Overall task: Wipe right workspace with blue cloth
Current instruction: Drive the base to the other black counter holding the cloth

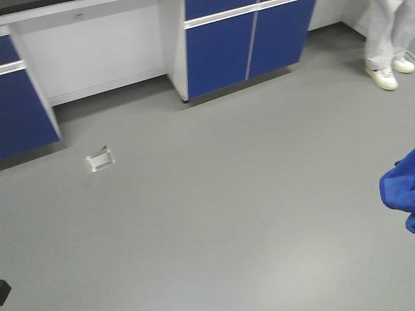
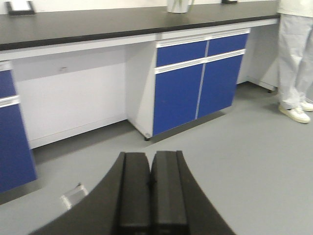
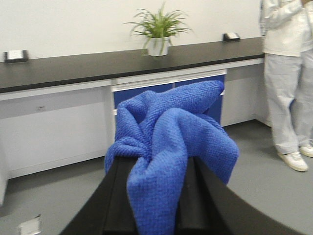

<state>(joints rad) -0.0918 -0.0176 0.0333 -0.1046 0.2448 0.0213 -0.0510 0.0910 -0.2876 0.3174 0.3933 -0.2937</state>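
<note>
The blue cloth (image 3: 166, 137) is gripped, bunched, in the right gripper (image 3: 157, 169), its long axis laid along the fingers, pointed toward the black benchtop (image 3: 98, 66); the left gripper (image 2: 150, 164) is pressed closed, empty

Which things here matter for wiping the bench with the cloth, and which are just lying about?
For the job: blue cloth, gripped in the right claw; black benchtop along the wall.
Just there: potted plant, person in white, blue cabinets, small pale object on the floor, shut left claw.
</note>
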